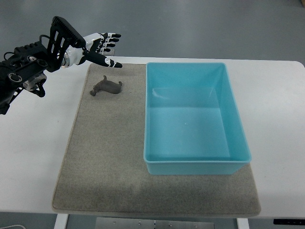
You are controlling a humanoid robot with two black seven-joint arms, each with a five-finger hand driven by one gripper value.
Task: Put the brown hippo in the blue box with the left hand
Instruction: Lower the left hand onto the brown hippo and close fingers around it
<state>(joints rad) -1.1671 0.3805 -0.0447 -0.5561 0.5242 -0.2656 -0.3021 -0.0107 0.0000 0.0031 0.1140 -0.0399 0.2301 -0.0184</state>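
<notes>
A small brown hippo (106, 87) lies on the beige mat (105, 157) near its far left corner. The blue box (190, 119) stands open and empty on the mat's right side, to the right of the hippo. My left hand (106, 47) comes in from the upper left and hovers above and behind the hippo. Its fingers are spread and hold nothing. It does not touch the hippo. The right arm is out of view.
The mat lies on a white table (33, 143). The table's far edge runs just behind my left hand. The grey floor (190, 24) shows beyond it.
</notes>
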